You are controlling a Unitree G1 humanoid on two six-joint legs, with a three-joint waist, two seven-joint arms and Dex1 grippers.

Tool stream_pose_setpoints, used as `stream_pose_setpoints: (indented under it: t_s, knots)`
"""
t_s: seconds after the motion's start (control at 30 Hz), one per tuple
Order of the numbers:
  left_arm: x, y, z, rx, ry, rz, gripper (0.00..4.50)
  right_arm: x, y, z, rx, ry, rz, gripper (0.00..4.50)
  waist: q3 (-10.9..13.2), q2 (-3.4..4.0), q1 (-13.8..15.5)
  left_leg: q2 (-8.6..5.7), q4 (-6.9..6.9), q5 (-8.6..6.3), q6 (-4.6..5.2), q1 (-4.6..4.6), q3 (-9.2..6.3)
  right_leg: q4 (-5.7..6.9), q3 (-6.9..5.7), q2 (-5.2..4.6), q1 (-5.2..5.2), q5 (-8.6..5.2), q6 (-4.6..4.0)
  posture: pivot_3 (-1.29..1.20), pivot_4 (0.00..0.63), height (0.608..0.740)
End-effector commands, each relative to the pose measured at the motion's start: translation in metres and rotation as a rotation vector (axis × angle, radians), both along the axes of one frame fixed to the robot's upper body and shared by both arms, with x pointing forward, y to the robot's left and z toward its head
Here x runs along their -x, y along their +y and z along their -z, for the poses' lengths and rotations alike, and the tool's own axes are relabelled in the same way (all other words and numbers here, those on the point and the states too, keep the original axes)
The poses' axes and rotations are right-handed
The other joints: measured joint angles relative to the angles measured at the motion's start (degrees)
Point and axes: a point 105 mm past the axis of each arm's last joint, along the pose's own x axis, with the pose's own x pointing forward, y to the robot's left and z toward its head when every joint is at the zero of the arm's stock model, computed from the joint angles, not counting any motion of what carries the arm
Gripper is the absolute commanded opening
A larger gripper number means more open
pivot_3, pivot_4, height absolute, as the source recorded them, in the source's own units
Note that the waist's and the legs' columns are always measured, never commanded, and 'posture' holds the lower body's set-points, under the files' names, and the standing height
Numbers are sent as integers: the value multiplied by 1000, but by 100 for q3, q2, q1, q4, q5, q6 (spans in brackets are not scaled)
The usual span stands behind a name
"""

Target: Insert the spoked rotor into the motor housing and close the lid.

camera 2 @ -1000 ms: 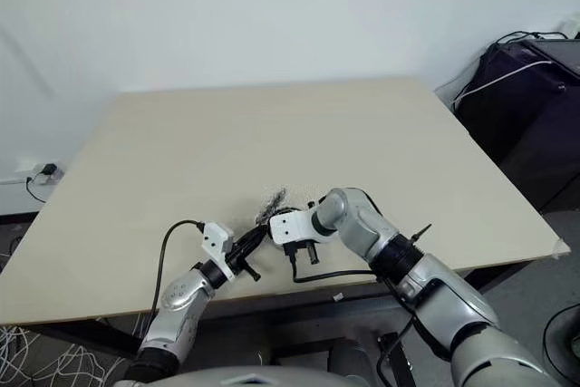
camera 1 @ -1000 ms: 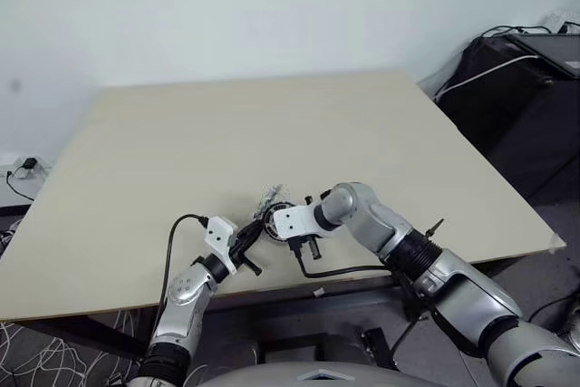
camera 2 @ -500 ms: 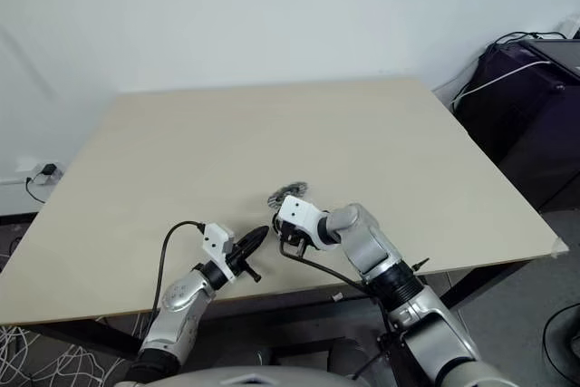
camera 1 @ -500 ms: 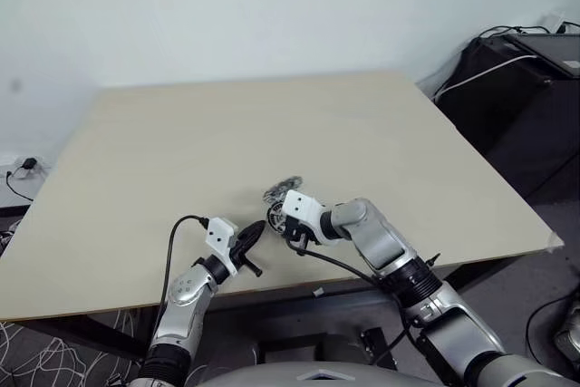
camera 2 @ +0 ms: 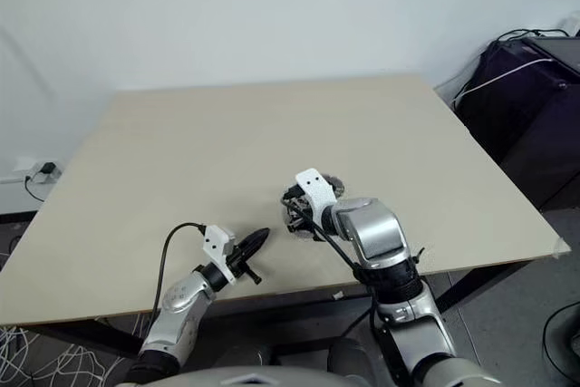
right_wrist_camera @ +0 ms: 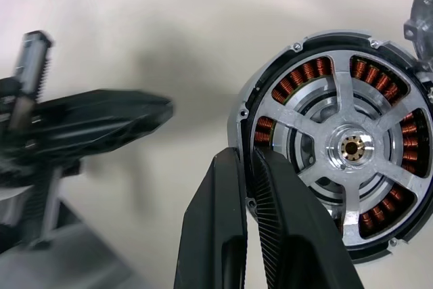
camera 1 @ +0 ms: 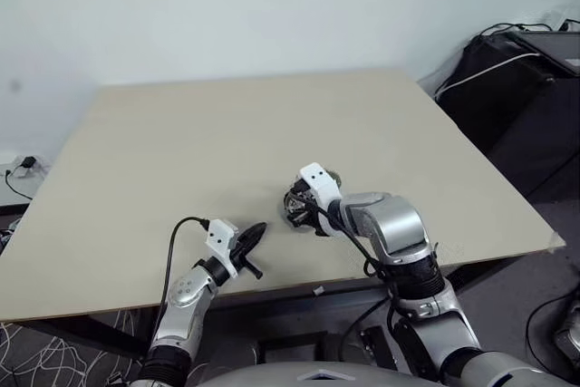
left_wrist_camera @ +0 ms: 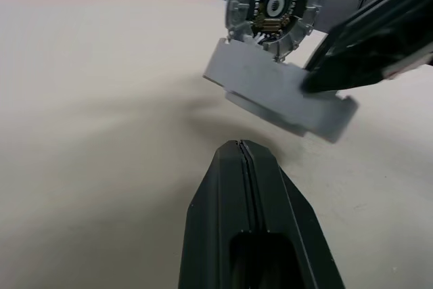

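Observation:
The motor housing, a dark ring with coppery windings, has the silver spoked rotor seated in its middle. My right gripper is shut on the housing's rim and holds it tilted just above the table, near the front edge. A silvery-grey rounded piece, apparently the lid, pokes in beside the housing and shows just beyond the right wrist. To the left, my left gripper is shut on nothing, its tip pointing level at the raised housing.
The beige table's front edge runs just under both hands. A black cable loops from the left wrist. Dark bags and cables sit on the floor at the right.
My right wrist has rolled over and carried the housing to the right and a little up, away from the left gripper's tip. The left arm has kept still.

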Motion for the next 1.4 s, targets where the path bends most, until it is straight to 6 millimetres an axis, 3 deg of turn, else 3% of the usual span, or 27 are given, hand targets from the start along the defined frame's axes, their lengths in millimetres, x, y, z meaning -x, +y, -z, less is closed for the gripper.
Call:
stream_pose_setpoints:
  t_s: [0.03,0.23,0.47,1.17,1.4]
  knots:
    - [-5,-2,-13,24,-48,-1,0,5,10,-25,-77,-23,-19,26,0,0,-14,1,0,0,0,0,0,0,1,0,0,0,0,0,0,740]
    - [-5,-1,-15,14,-62,-1,0,0,20,-17,-114,14,28,26,0,1,-39,0,2,1,-1,1,1,3,0,0,2,0,0,0,0,740]
    - [-6,0,-13,-10,-62,-6,0,-14,21,11,-88,48,124,26,-3,4,-73,-1,1,2,-3,2,2,3,1,0,2,1,0,0,0,740]
    - [-12,17,-12,-26,-58,-54,0,-22,41,35,-128,82,234,26,-12,10,-153,2,2,38,-19,39,1,16,2,7,37,12,27,0,0,740]
    - [-11,17,-11,-26,-56,-49,0,-18,47,34,-150,87,212,2267,-12,12,-160,1,-2,46,-19,44,-2,13,3,8,41,17,32,0,0,740]
